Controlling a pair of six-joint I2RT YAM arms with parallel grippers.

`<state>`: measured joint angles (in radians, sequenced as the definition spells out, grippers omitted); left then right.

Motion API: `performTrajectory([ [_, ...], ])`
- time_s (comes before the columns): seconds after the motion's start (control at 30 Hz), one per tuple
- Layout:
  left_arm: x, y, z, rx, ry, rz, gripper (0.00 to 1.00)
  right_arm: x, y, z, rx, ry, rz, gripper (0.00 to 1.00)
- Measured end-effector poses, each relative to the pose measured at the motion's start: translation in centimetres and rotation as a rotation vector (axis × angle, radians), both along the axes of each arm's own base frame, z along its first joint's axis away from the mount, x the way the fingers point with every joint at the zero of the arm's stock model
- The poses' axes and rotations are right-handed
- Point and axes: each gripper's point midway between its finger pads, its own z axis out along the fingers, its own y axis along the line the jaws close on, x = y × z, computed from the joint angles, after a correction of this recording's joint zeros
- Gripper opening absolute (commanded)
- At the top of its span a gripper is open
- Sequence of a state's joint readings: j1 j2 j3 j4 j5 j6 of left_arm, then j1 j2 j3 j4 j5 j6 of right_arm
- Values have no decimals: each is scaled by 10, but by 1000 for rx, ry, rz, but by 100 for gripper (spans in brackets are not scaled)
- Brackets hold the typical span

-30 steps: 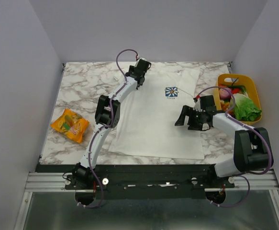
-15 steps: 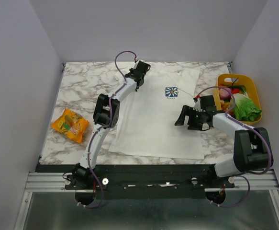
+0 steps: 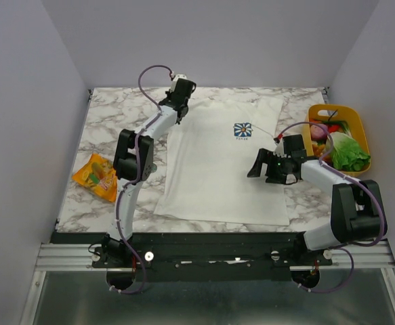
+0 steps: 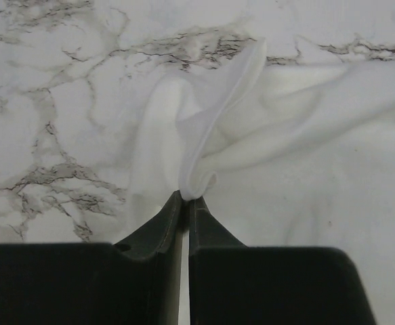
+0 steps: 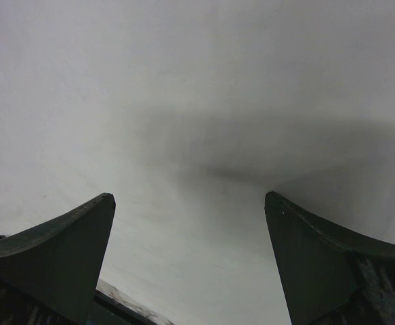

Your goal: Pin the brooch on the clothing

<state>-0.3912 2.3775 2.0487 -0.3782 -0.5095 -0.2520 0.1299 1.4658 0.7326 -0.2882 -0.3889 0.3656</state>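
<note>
Left gripper (image 4: 185, 198) clamps a thin shirt (image 3: 217, 179) fold near the far edge; the fabric may slip free if pulled. Right gripper (image 5: 189, 206) gapes wide, empty. Brooch partly in view.

White T-shirt (image 3: 217, 169) spread flat, print (image 3: 242, 129) up; sleeve (image 4: 197, 135) bunched, seemingly lifted.

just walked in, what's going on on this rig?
The left gripper is shut on a fold of the white T-shirt at its far left corner, bunching the cloth above the marble table. The right gripper hovers open over the shirt's right side, holding nothing. The brooch shows in part beside the left arm, so the pinning looks not yet begun.
</note>
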Motion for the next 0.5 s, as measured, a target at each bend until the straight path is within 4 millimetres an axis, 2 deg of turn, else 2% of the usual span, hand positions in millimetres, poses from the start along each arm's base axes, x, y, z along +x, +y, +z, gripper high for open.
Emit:
performTrajectory([
  [0.13,-5,24,19,-67,-44,50,12,0,0,0,1,-1,1,100],
  [0.23,-11,44,24,-102,-65,94,12,0,0,0,2,-2,1,100],
  [0.33,-20,63,16,-122,-63,139,12,0,0,0,3,-2,1,100],
  [0.5,-42,94,-9,-157,-26,214,15,0,1,0,6,1,4,100],
])
